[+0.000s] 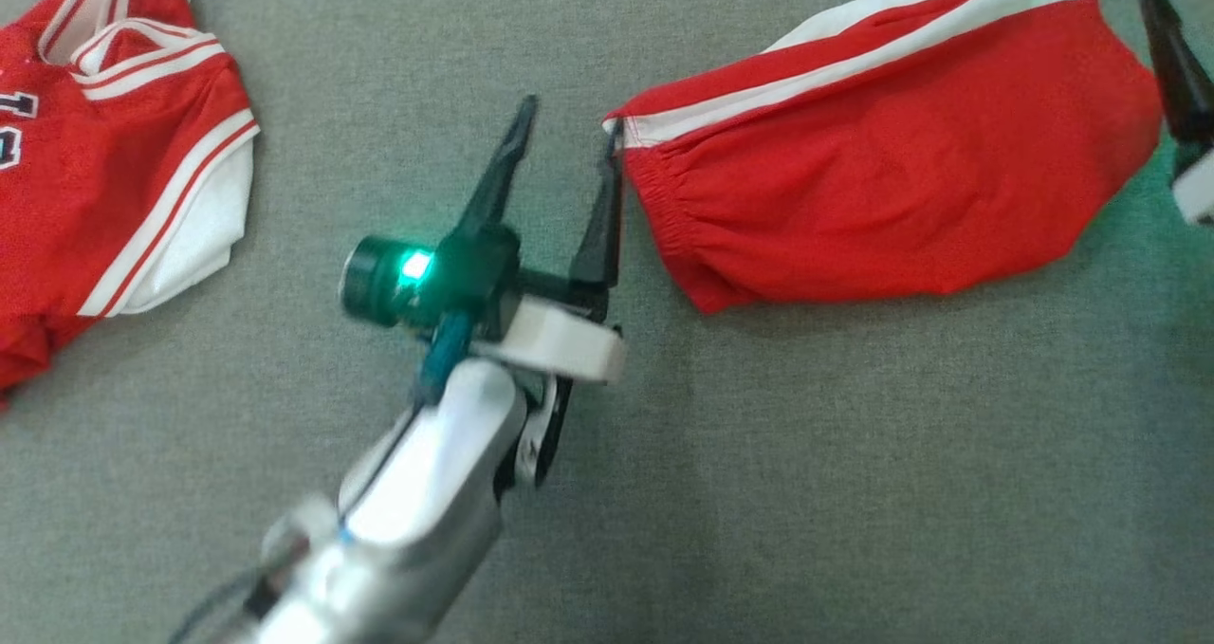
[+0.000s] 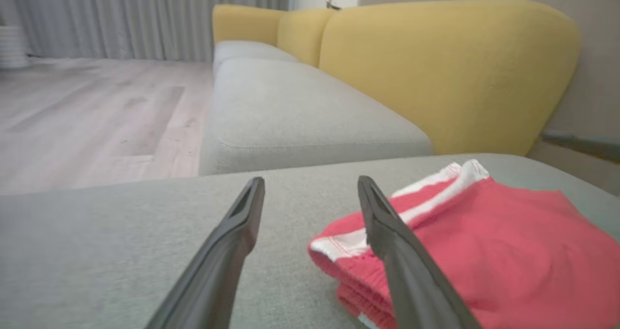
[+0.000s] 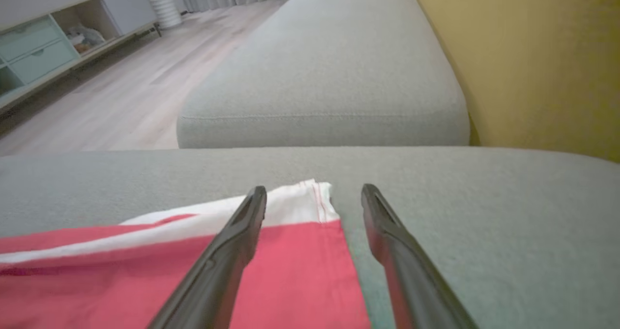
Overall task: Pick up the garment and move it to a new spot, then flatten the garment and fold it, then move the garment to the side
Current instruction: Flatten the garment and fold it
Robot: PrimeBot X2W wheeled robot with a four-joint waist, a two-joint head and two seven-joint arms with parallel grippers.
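The garment point(image 1: 892, 170), red shorts with white side stripes, lies folded on the grey cushion point(image 1: 759, 454) at the upper right of the head view. My left gripper point(image 1: 569, 118) stands open just left of the elastic waistband end, its right finger above the garment's corner. In the left wrist view the garment point(image 2: 508, 251) lies to the right of my left gripper point(image 2: 311, 181), partly behind the right finger. My right gripper point(image 3: 315, 189) is open over the garment's point(image 3: 290, 271) other end, above its white-edged corner. One dark finger point(image 1: 1174, 65) of it shows at the head view's right edge.
A red and white jersey point(image 1: 104, 160) lies crumpled at the left of the cushion. Yellow backrests point(image 2: 436, 72) rise behind the grey seats. Beyond the seat edge are a wooden floor point(image 2: 97, 106) and a low cabinet point(image 3: 43, 48).
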